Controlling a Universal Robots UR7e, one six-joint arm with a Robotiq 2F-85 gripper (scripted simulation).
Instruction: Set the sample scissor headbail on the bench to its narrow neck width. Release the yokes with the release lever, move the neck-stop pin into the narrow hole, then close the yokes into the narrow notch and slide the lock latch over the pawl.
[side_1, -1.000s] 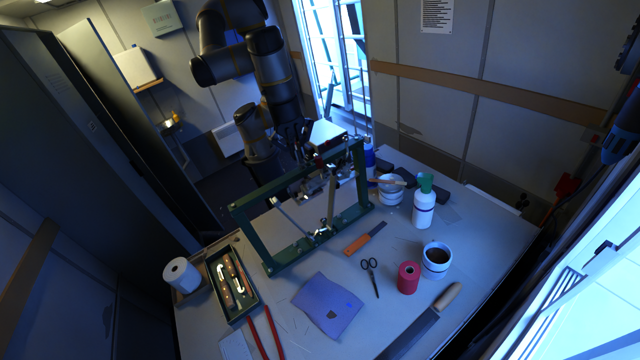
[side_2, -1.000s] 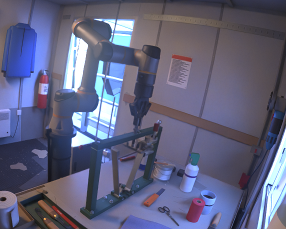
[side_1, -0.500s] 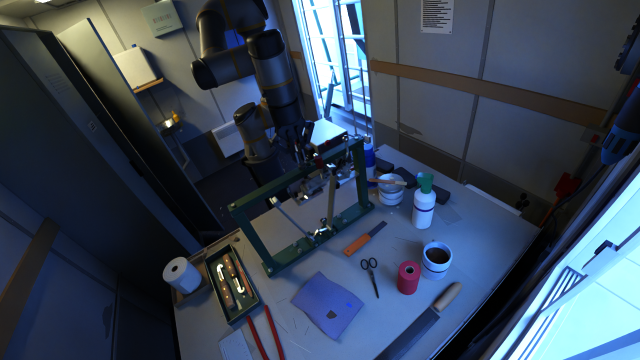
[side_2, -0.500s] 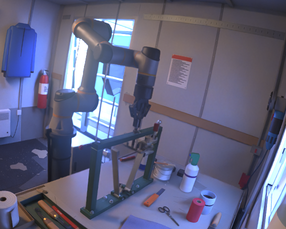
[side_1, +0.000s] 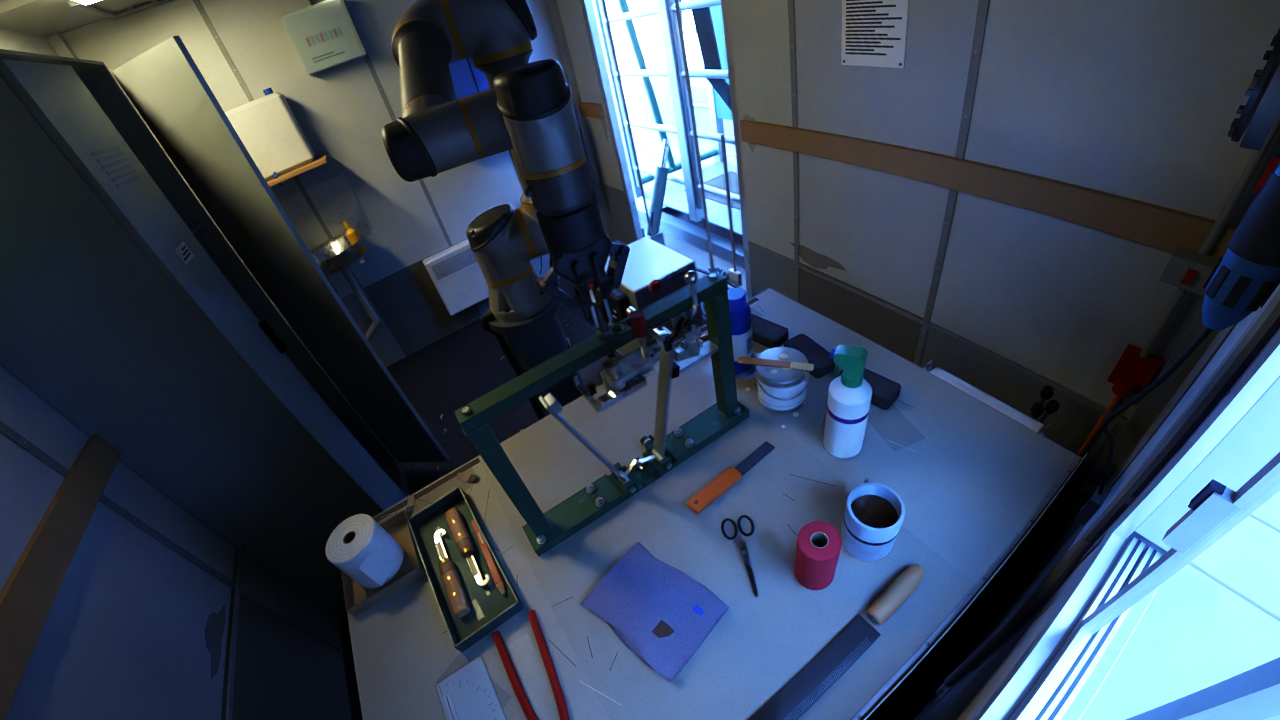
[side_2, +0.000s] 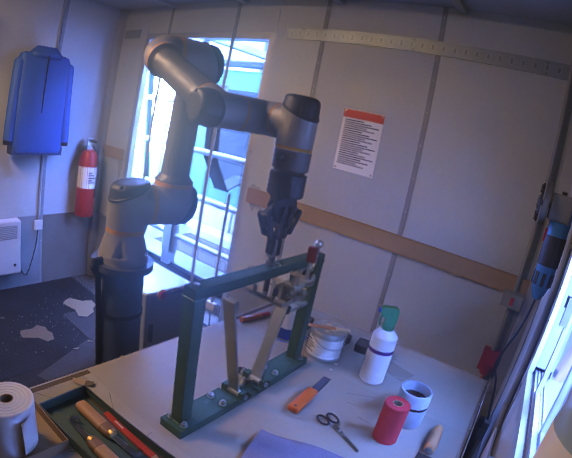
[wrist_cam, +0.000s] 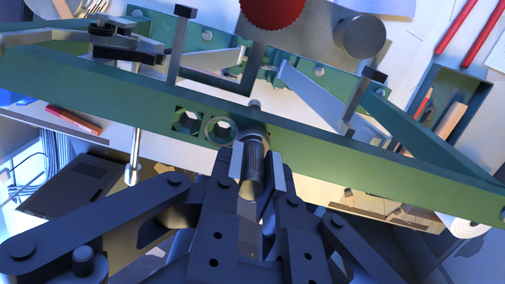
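The neck-stop pin (wrist_cam: 253, 155), a dark ribbed cylinder with a grey collar, is gripped in my closed gripper (wrist_cam: 255, 166) and stands at the top bar of the green headbail frame (side_1: 591, 421). Its tip sits at the rightmost hole in the bar; two empty hexagonal holes (wrist_cam: 205, 126) lie just left of it, one ringed. My gripper (side_2: 274, 250) comes straight down on the bar. Two silver yokes (side_2: 250, 340) hang spread in a V from the bar to the base. The red-knobbed lever (side_2: 314, 250) stands near the frame's middle. The latch and pawl cluster (wrist_cam: 120, 42) sits beyond the bar.
A green tool tray (side_1: 461, 564) and paper roll (side_1: 362, 548) sit at the bench's left end. A spray bottle (side_1: 847, 403), white tub (side_1: 780, 376), cup (side_1: 874, 519), red roll (side_1: 816, 553), scissors (side_1: 741, 546), knife (side_1: 727, 479) and cloth (side_1: 653, 604) lie in front of the frame.
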